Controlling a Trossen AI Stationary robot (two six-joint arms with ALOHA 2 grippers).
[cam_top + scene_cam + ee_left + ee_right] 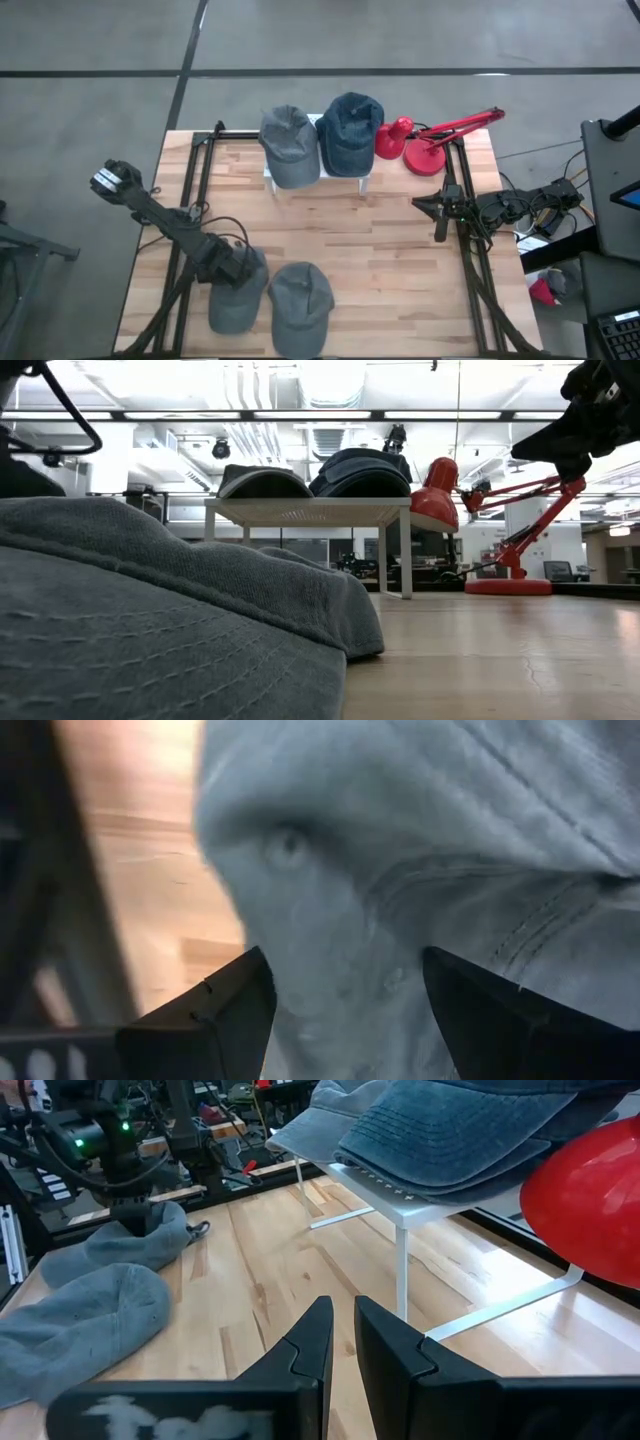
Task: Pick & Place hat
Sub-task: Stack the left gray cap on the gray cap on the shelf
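since the left gripper (345,1010) sits spread wide over the grey cap (238,295), closing may pinch only loose fabric and slip; right gripper (343,1342) waits narrow, empty.

Bright overhead strip lights (250,415); left wrist view blurry.

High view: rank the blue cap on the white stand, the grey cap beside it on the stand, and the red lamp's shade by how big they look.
1. Blue cap and grey cap on the white stand: they look alike in size, so I won't rank them.
2. Red lamp's shade: clearly smallest.
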